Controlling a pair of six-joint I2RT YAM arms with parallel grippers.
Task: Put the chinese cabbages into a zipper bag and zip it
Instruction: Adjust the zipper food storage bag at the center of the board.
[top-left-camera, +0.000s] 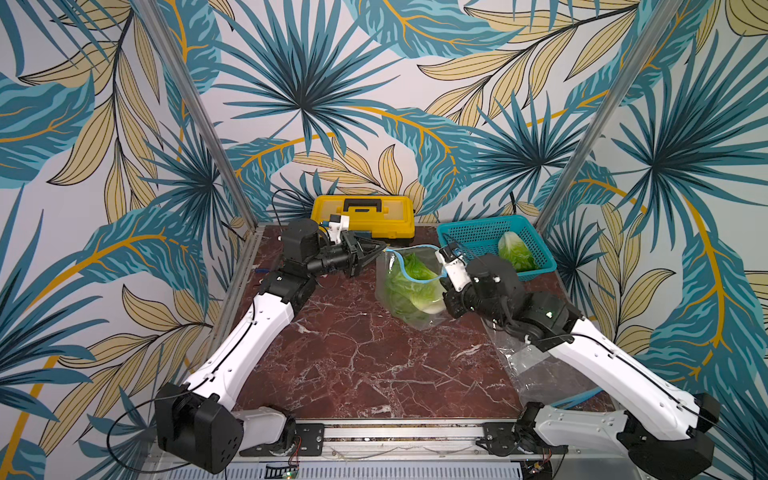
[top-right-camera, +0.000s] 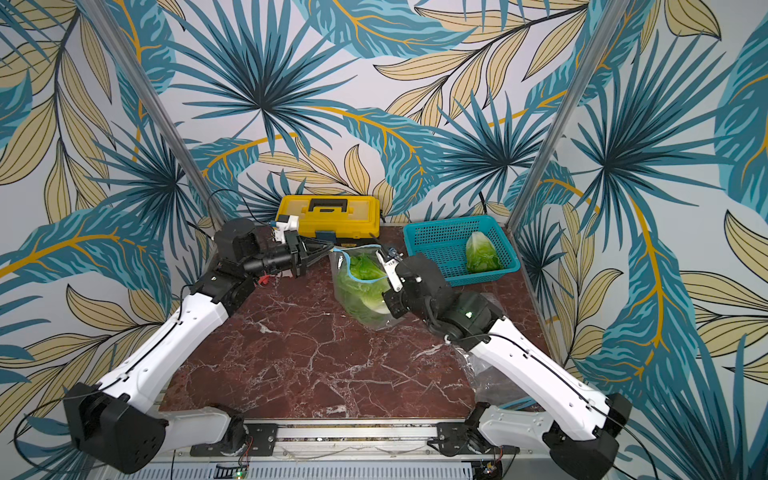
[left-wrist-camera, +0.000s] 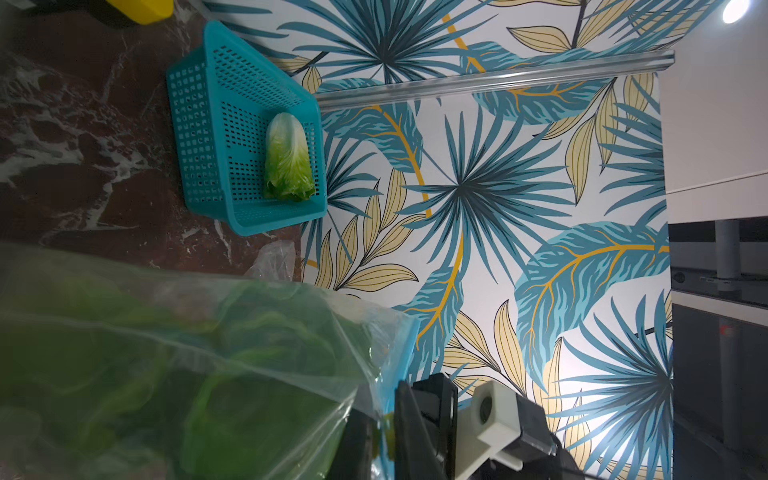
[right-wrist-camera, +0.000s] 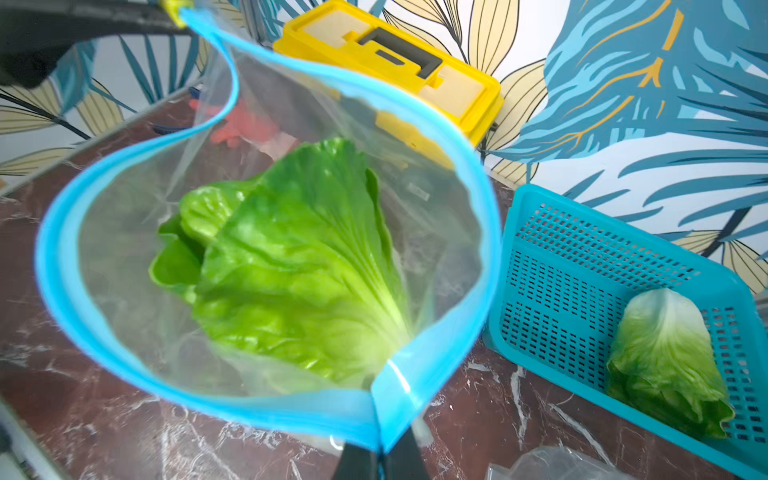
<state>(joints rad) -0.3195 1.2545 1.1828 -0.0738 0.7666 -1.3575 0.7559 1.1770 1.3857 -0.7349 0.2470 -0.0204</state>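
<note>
One leafy green chinese cabbage (top-left-camera: 517, 251) lay toward the bench's (top-left-camera: 353, 353) far right corner, nearer your right claw (right-wrist-camera: 379, 452) than left claw (top-left-camera: 381, 247); both pinched the clear zipper bag (right-wrist-camera: 56, 257).

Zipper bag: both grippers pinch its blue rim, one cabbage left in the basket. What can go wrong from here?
1. The left gripper and right gripper are both shut on the rim of the zipper bag; freeing either to fetch the chinese cabbage in the teal basket may let the mouth sag.
2. Leaves of the bagged cabbages lie close to the rim by the right gripper and could jam the zip.
</note>
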